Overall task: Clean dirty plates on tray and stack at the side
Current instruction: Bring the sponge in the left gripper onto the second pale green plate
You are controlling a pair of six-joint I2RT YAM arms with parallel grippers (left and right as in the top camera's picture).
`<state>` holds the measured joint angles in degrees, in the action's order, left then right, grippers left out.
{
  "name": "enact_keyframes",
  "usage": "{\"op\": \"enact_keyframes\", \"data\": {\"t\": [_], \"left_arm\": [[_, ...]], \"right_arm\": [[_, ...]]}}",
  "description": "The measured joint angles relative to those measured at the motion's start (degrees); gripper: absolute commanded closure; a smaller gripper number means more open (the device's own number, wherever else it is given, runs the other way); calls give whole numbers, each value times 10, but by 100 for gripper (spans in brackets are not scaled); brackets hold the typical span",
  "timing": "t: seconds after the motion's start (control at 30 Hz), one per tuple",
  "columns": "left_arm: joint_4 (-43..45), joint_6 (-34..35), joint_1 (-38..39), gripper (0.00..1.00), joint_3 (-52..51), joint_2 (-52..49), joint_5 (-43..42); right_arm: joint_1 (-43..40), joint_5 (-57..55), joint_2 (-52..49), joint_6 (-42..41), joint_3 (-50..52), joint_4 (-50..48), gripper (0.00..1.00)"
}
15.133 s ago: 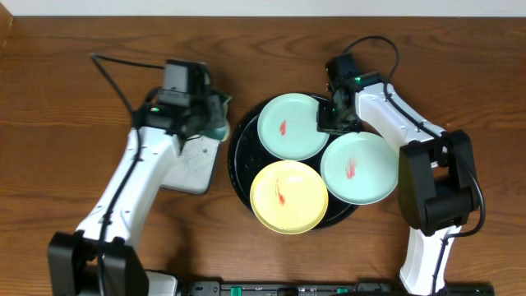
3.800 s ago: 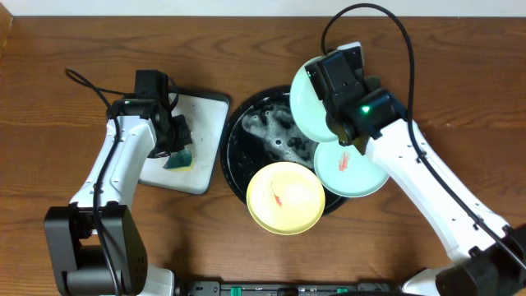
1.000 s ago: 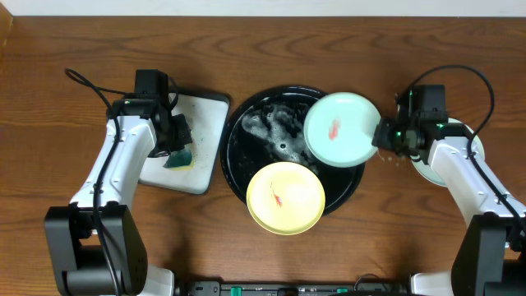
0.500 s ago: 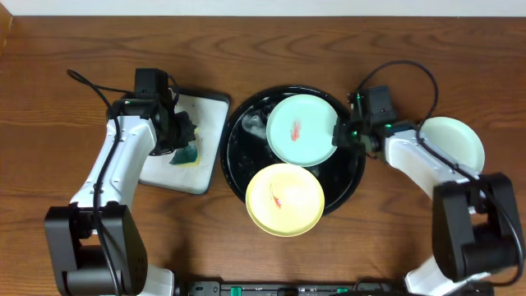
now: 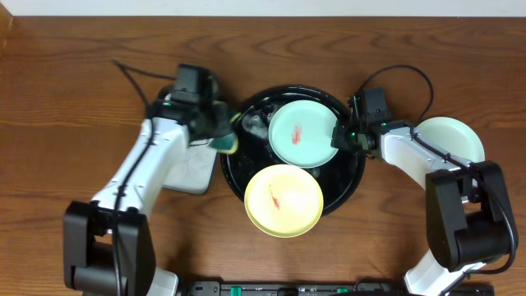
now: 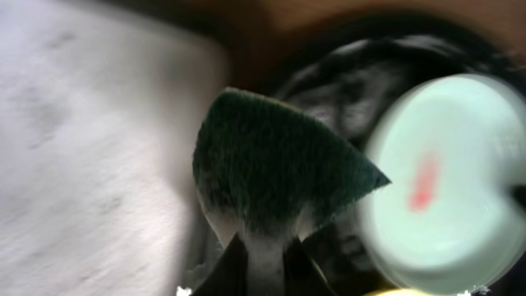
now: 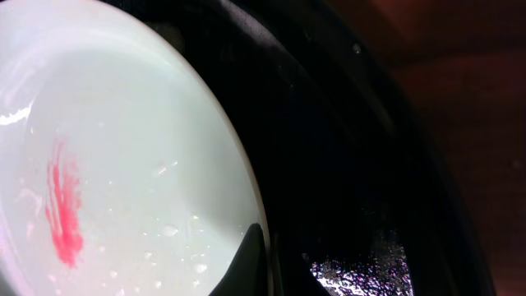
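The black tray (image 5: 349,177) holds a mint-green plate (image 5: 301,131) with a red smear and a yellow plate (image 5: 284,199) with a red smear, which overlaps the tray's front rim. A second mint-green plate (image 5: 450,141) lies on the table at the right. My right gripper (image 5: 339,140) is shut on the smeared mint plate's right rim, as the right wrist view shows (image 7: 267,263) with the plate (image 7: 123,181) and tray (image 7: 353,164). My left gripper (image 5: 215,130) is shut on a green sponge (image 5: 226,140) at the tray's left rim. In the left wrist view the gripper (image 6: 263,271) holds the sponge (image 6: 279,173) next to the plate (image 6: 444,181).
A white rectangular tray (image 5: 193,168) lies left of the black tray, partly under my left arm; it also shows in the left wrist view (image 6: 74,164). Soapy foam (image 5: 259,123) lies in the black tray's left part. Cables trail behind both arms.
My left gripper has moved right with the sponge, from the white tray to the black tray's left rim. My right gripper still holds the smeared mint plate, which has barely moved.
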<state>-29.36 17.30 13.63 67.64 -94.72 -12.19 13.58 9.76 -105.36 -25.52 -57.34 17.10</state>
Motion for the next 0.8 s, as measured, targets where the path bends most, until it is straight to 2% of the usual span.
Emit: {"op": "enact_keyframes", "data": {"t": [0.17,0.33,0.6,0.7,0.8], "left_arm": [[129,57,84,92,5,-9,-2],[215,114,157,93,12,-75,-9],[260,172,199,93,12,-190,-12],[250,157,198,93,16,-191,-7],[210,124,201,92,28,-189,43]], "right_arm": [[0,0,0,-2,-3,9,99],[0,-2,0,-2,-3,10,99],[2,-3,0,-2,-3,10,99],[2,-3,0,-2,-3,10,99],[2,-3,0,-2,-3,11,99]]}}
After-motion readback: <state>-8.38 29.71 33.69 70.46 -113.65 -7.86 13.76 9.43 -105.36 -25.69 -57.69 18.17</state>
